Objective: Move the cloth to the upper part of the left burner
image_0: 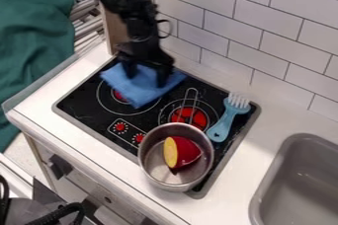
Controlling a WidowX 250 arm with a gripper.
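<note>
Blue fabric identifies the cloth (142,90), which we locate at 11 o'clock on the black cooktop (82,105), taking 12 o'clock as the top of the view. It lies spread over the left burner (107,104) from roughly 10 to 4 o'clock, with one corner pointing toward 6 o'clock. Part of the burner's red centre shows beside it.

We observe the gripper (146,79) directly above the cloth, its arm entering from 11 o'clock. The fingers are released: they stand apart, with blue fabric visible between them. We cannot tell whether the tips touch it.

We note the right burner (179,117) at 2 o'clock on the cooktop. The light-blue brush (223,125) lies at 3 o'clock, bristles directed toward 1 o'clock. At 5 o'clock we find the metal pot (173,186), containing a red and yellow piece (185,153).

Outside the cooktop, we register the grey sink (265,189) at 4 o'clock and the green fabric (33,41) at 10 o'clock.
</note>
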